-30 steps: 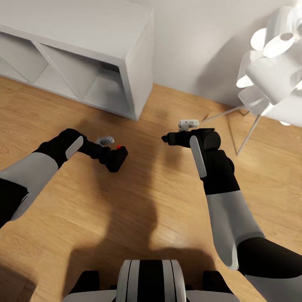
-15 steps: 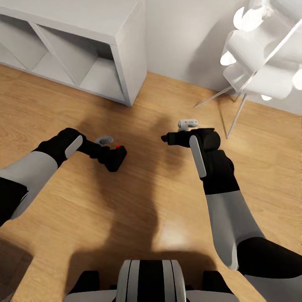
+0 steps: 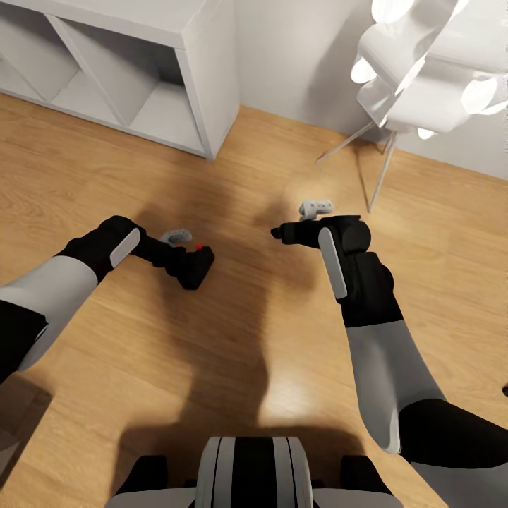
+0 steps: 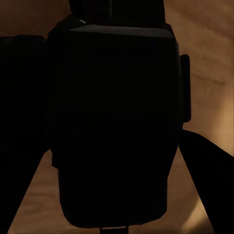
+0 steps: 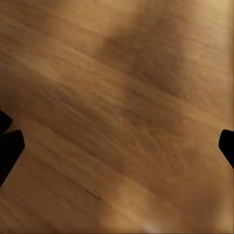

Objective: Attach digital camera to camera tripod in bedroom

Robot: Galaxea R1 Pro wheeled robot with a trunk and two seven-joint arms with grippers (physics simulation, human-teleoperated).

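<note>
- The left gripper [image 3: 189,267] is clamped on the digital camera [image 3: 195,266], carried above the wood floor [image 3: 212,367].
- The right gripper [image 3: 276,232] hangs spread wide with nothing in it.
- White cube shelf [image 3: 162,106] and floor lamp [image 3: 423,77] ahead; pickup looks done, mounting remains.

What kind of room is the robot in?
Probably a room in a home, maybe a bedroom or living room. It has a light wood plank floor, a white cube shelf against a pale wall, and a white floor lamp.
</note>
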